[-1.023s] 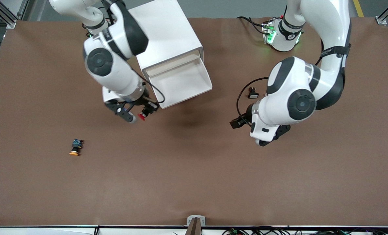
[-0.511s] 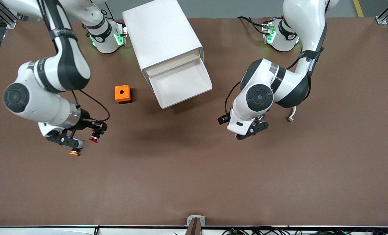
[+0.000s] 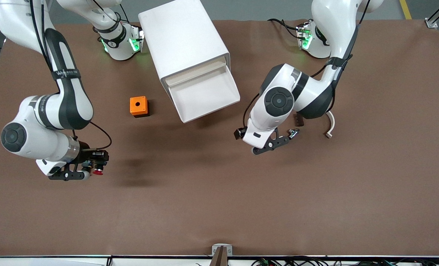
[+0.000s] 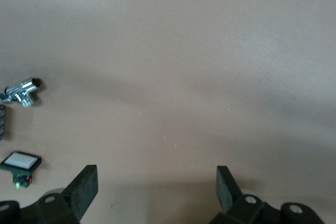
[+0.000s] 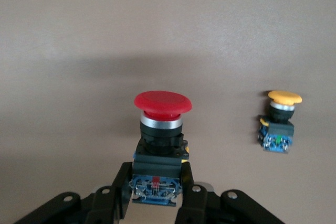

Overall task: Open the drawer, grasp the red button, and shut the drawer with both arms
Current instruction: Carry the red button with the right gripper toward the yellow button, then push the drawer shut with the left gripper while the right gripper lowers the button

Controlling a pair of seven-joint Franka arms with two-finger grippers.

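Brown matte table [image 3: 219, 207] carries everything. Over its right-arm end, the right tool [image 3: 90, 170] is clamped on the red-capped push-button with black body and blue rear block [image 5: 159, 145]; one orange-capped twin button [image 5: 278, 121] lies just beside. One orange box with a round hole [image 3: 139, 106] sits near the white boxy cabinet [image 3: 184, 48], whose shallow white tray drawer [image 3: 204, 94] stands open, nothing visible inside. The left tool [image 3: 274, 142], fingers apart, hangs over bare table beside a small silver metal fitting [image 4: 22, 92] and a black button with white rectangular face [image 4: 20, 162].

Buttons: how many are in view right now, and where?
3. Red button in the right gripper; orange-capped button on the table near it; white-faced button on the table near the left gripper. More may be hidden.
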